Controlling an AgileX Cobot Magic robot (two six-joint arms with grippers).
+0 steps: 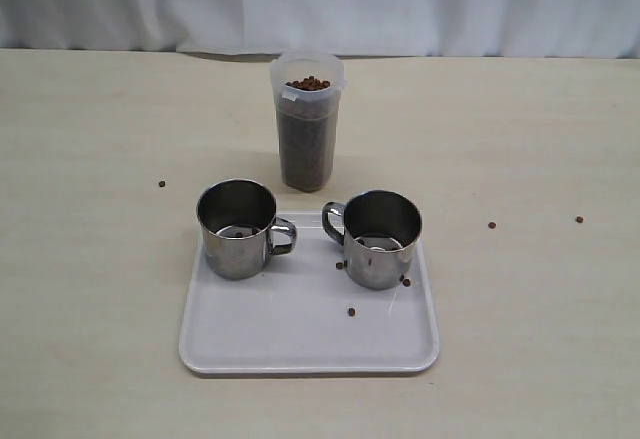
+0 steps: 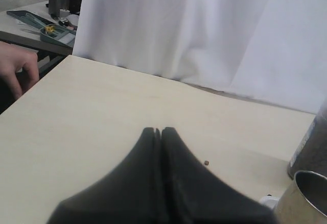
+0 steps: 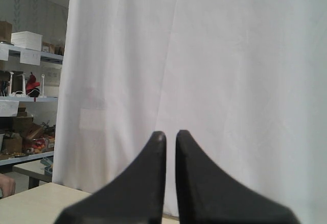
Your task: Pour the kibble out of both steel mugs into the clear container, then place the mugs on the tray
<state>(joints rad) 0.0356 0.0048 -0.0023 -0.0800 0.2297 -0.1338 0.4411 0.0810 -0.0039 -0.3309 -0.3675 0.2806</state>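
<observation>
Left fingers [image 2: 147, 155] pressed tight together, tip to tip, nothing between them, poised over bare worktop [image 2: 92, 117]. Right fingers [image 3: 153, 168] drawn together too, just a sliver of a slit showing, empty, pointing at the white curtain [image 3: 204, 55].

Now the tray [image 1: 300, 344]: it lies flat on the worktop, and both steel mugs stand upright on its far half. The left mug [image 1: 232, 254] sits at the far-left part of the tray. The right mug [image 1: 382, 264] sits at the far-right part. Their handles turn inward toward the tray's middle, and the two are apart, not touching.

The clear container [image 1: 307, 154] stands upright on the worktop just beyond the tray's far edge, roughly level with the gap between the mugs. It's packed with kibble [image 1: 307, 84] nearly to the rim.

Strays! One loose pellet [image 1: 352, 311] lies on the tray near its middle, and a couple more hug the base of the right mug. Another pellet [image 1: 162, 184] lies on the worktop well off the tray's left side. Two more [image 1: 492, 225] lie well off its right side.

From the left wrist view, a person's hand [image 2: 18, 71] rests at the worktop's edge.
</observation>
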